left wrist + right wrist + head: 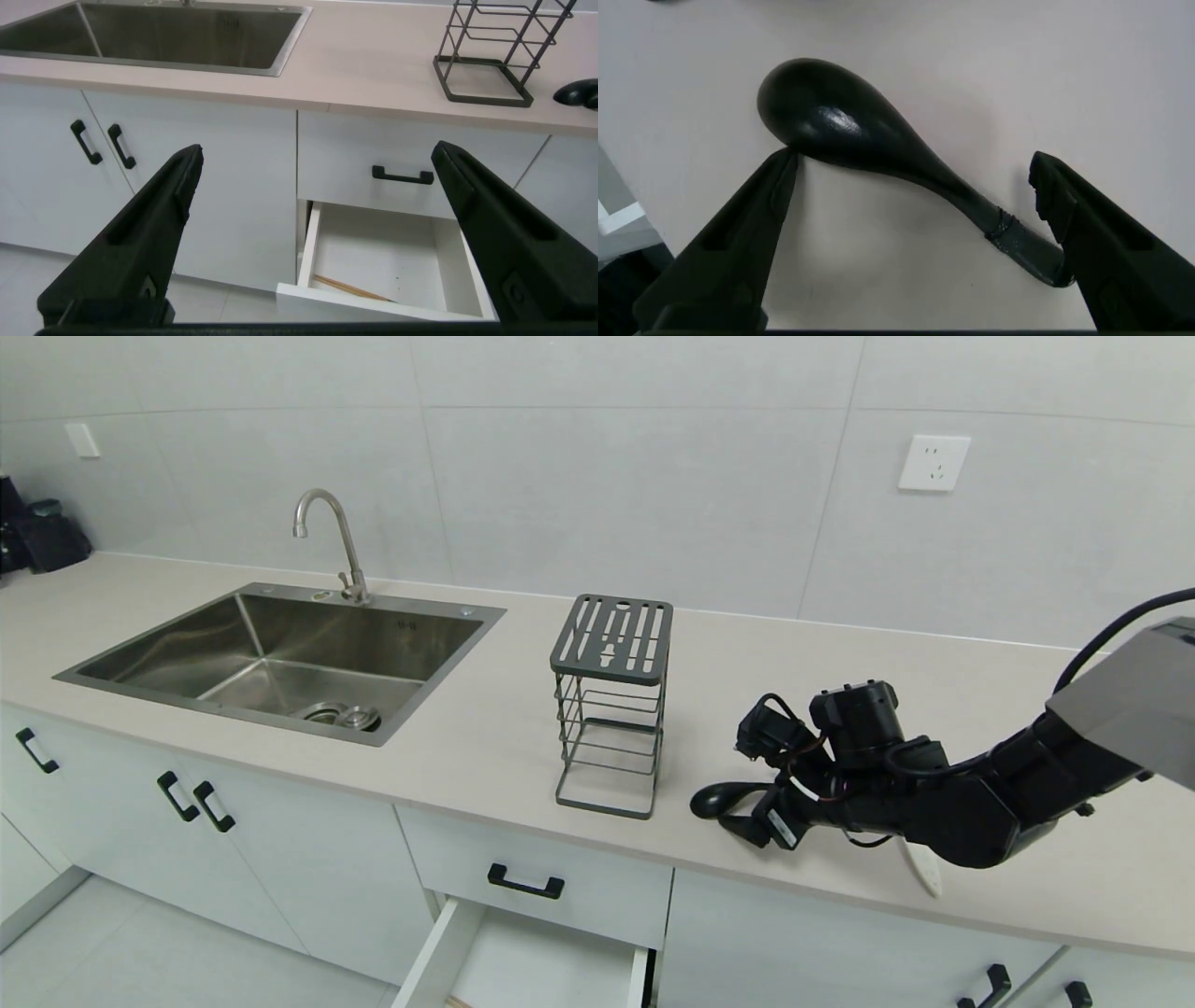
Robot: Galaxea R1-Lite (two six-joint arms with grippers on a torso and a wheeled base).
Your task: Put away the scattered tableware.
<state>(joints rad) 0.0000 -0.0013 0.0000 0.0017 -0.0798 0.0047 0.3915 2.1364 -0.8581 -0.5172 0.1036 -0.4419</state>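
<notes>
Over the countertop (485, 747), the right gripper (913, 173) hangs with jaws apart, straddling a black spoon (842, 121) that lies just right of the wire rack (611, 709). A clean pick likely means closing across the narrow neck, not the rounded bowl, before carrying it to the open drawer (383, 243) below

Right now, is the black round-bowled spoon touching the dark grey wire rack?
Apart. Head view shows a strip of bare counter between the spoon and the rack's base; left wrist view agrees.
</notes>
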